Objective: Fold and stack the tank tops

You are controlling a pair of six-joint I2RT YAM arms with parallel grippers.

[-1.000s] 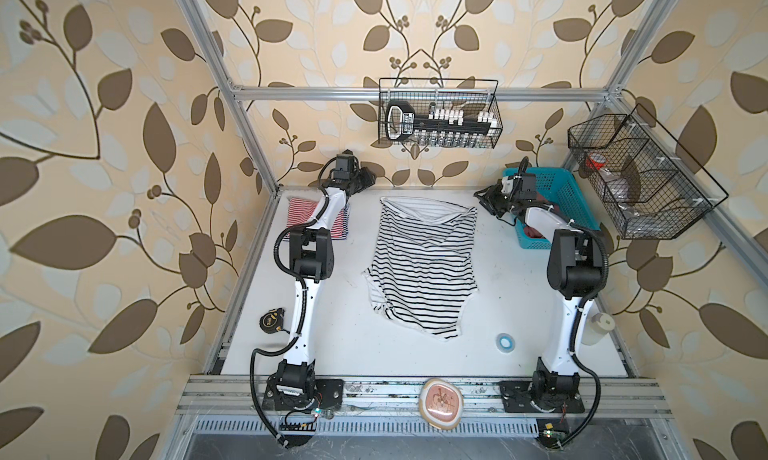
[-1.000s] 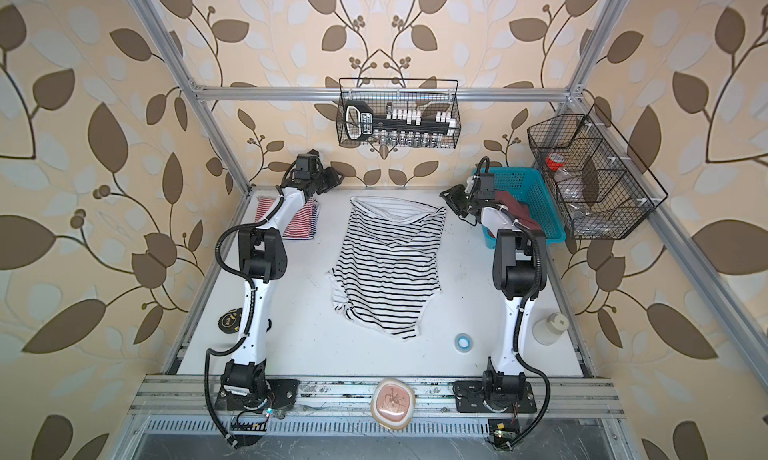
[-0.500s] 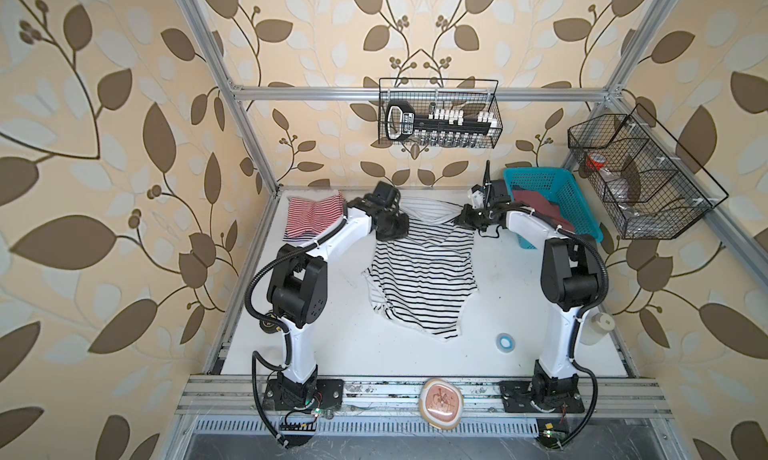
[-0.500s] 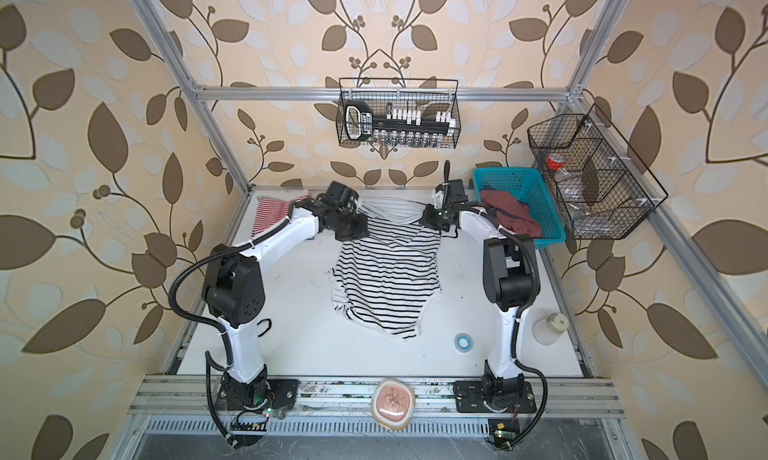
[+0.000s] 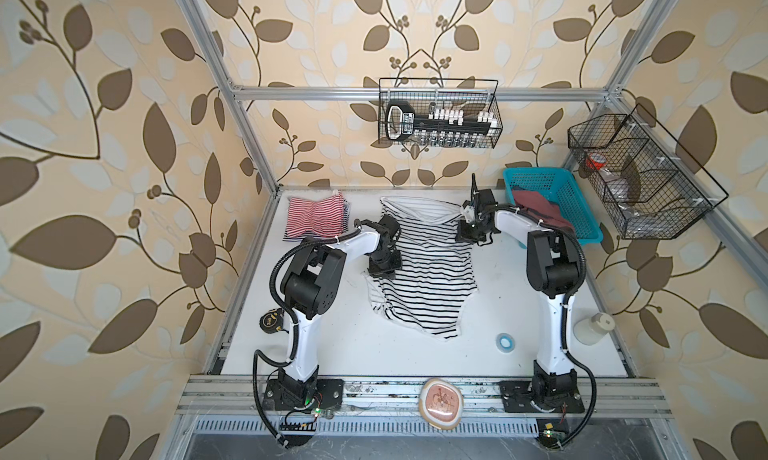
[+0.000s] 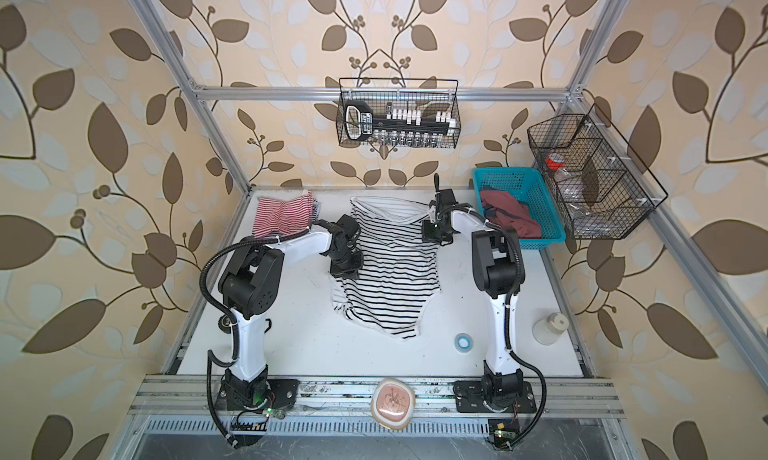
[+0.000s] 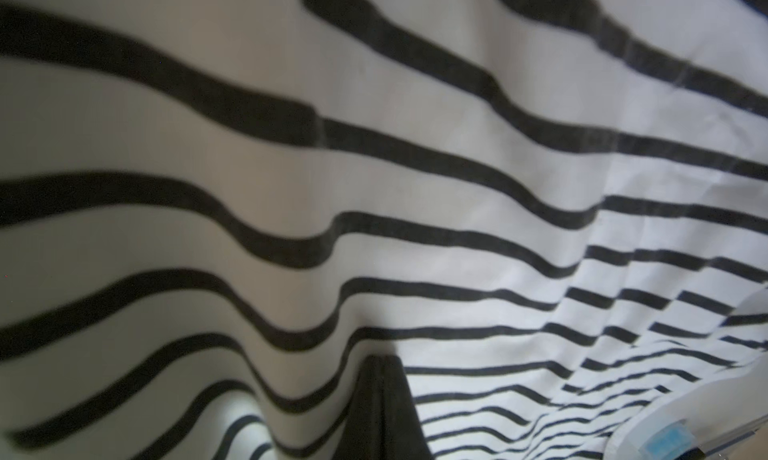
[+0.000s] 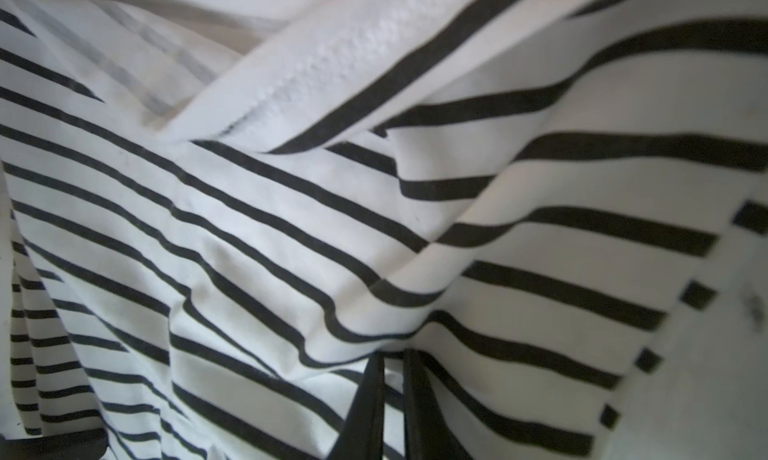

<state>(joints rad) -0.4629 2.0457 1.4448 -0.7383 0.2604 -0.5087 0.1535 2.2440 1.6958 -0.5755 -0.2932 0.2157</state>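
Mid-frame in both top views, we have the left gripper [image 5: 383,271] clamped tight and right gripper [image 5: 468,234] nearly closed on opposite edges of the black-and-white striped tank top [image 5: 428,292].

1 s ago both arms sat pulled back at the far corners, the left one over the red-striped top [image 5: 316,219] and the right one at the basket [image 5: 536,172]. Both have since swung in to the b&w top [image 5: 424,279].

The left gripper [image 5: 382,271] reached its far-left corner 0.5 s ago. It has now come nearer along the left edge, jaws gone from part-open to pinched on cloth.

The right gripper [image 5: 470,233] went to the far-right corner, nearly closed on cloth, then shifted slightly nearer. The hem corner there is drawn in a bit toward the middle.

W/ the arms gone, the red-striped top & the dusty red top [image 5: 536,208] in the basket now show uncovered.
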